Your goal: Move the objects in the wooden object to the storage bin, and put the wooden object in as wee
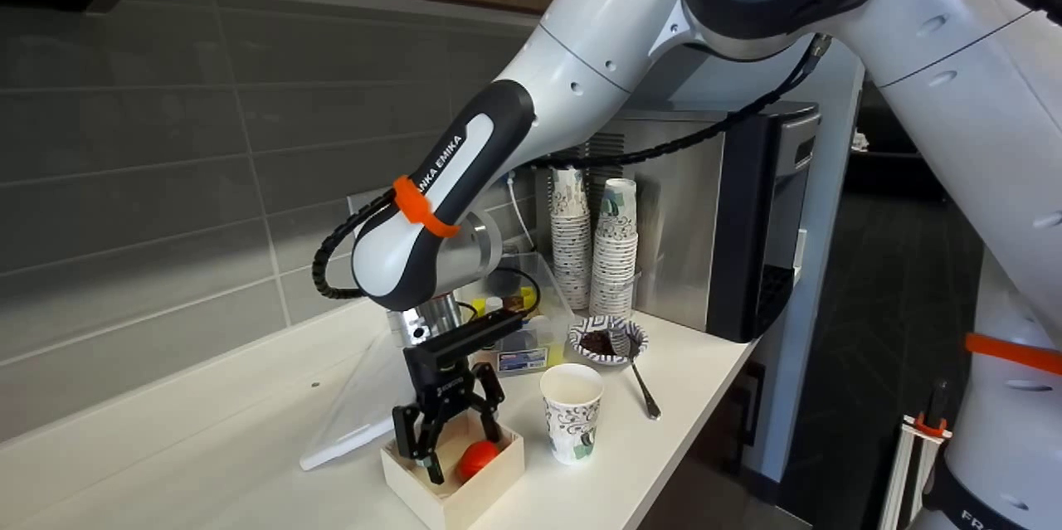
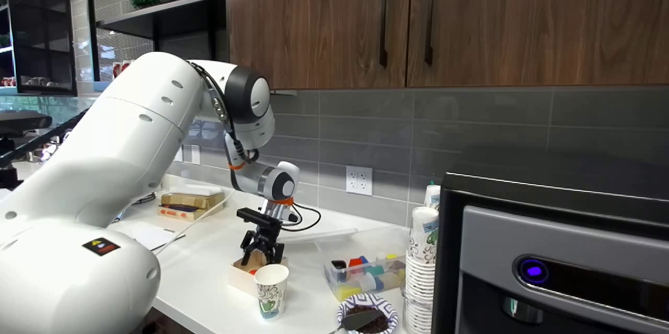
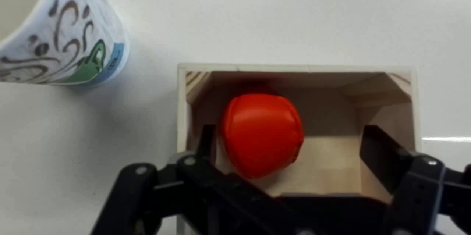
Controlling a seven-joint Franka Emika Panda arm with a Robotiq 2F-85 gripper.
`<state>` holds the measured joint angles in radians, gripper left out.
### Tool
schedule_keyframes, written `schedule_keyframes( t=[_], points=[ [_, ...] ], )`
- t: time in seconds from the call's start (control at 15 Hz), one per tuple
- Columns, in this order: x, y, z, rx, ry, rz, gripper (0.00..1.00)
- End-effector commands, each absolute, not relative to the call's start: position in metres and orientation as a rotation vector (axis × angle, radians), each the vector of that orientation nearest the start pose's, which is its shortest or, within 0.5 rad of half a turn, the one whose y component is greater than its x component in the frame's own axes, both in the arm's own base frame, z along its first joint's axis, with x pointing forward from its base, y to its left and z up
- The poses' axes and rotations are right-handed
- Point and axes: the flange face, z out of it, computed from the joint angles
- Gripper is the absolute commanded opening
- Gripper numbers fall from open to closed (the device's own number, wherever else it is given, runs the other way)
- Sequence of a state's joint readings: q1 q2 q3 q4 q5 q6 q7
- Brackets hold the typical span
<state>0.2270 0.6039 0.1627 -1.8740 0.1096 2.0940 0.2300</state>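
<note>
In an exterior view, the near wooden box [image 1: 489, 483] holds a red ball [image 1: 477, 459] towards its right. The gripper [image 1: 462, 449] hangs spread wide over the box. Just right stands a paper cup [image 1: 571, 424]; farther off sits the clear plastic bin [image 1: 523, 359].

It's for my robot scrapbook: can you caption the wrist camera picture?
Robot hand open over a rounded red thing in a wooden box, with a paper cup nearby.

The ball [image 3: 263, 135] looks glossy, the box [image 1: 489, 487] matt wood, the bin [image 2: 337, 281] clear plastic.
</note>
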Motion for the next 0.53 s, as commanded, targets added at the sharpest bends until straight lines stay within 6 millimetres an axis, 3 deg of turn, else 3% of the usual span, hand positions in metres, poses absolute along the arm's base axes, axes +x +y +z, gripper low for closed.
schedule_keyframes(
  t=[0.0, 0.07, 0.13, 0.47],
  points=[
    [0.5494, 0.2316, 0.1623, -3.009, -0.087, 0.71, 0.75],
    [0.5497, 0.2329, 0.1629, -3.011, -0.094, 0.711, 0.75],
    [0.5509, 0.2337, 0.1637, -3.014, -0.096, 0.707, 0.68],
    [0.5517, 0.2359, 0.163, -3.02, -0.106, 0.703, 0.28]
  ],
)
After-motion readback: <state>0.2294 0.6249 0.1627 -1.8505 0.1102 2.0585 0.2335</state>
